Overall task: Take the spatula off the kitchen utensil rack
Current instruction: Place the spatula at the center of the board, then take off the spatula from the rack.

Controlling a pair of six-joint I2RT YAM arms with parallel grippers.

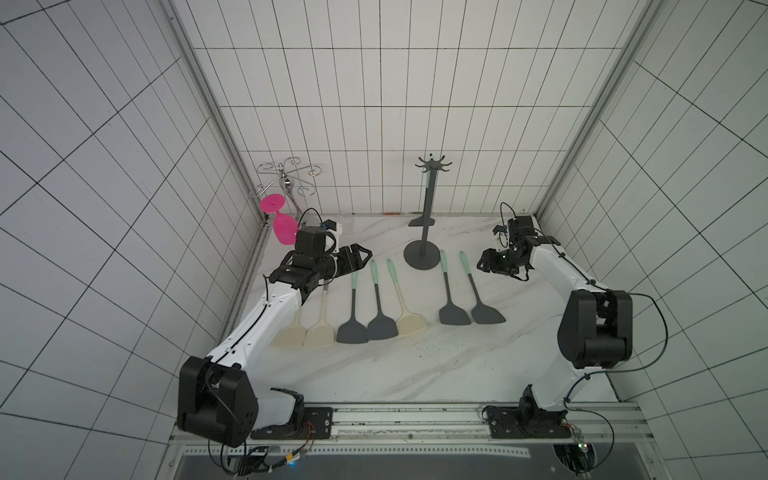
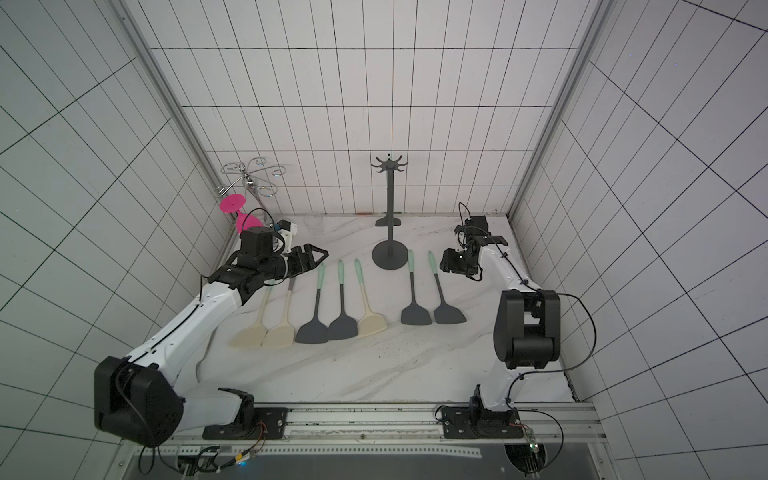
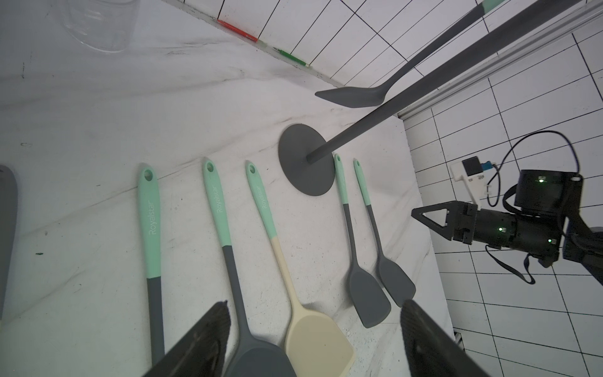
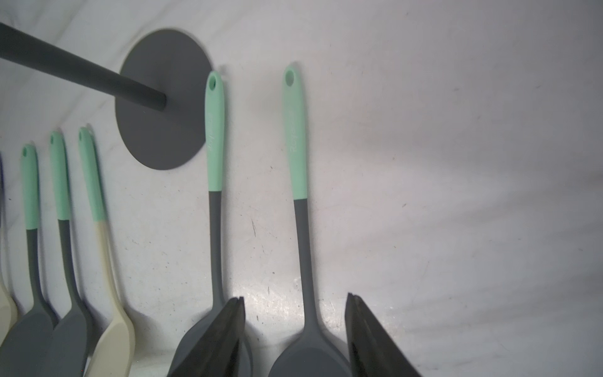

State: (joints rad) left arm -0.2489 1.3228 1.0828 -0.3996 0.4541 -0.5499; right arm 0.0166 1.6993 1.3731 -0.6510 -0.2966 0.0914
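The kitchen utensil rack [image 1: 422,258] [image 2: 389,258] stands at the back of the marble table, a dark grey pole on a round base [image 3: 300,163] [image 4: 156,137]. One dark spatula [image 1: 421,221] [image 2: 388,221] [image 3: 352,98] with a mint handle hangs behind the pole. My right gripper [image 1: 483,266] [image 2: 445,262] [image 4: 295,297] is open and low, right of the base. Its fingers are in the air above the rightmost dark spatula [image 1: 478,295] [image 4: 298,163], which lies flat. My left gripper [image 1: 365,255] [image 2: 320,255] [image 3: 315,305] is open and empty, left of the rack.
Several more spatulas [image 1: 376,307], dark and cream, lie in a row across the table. A chrome curly-armed holder [image 1: 286,178] with a pink glass [image 1: 282,226] stands in the back left corner, and a clear glass [image 1: 345,222] [image 3: 101,23] beside it. Tiled walls close three sides.
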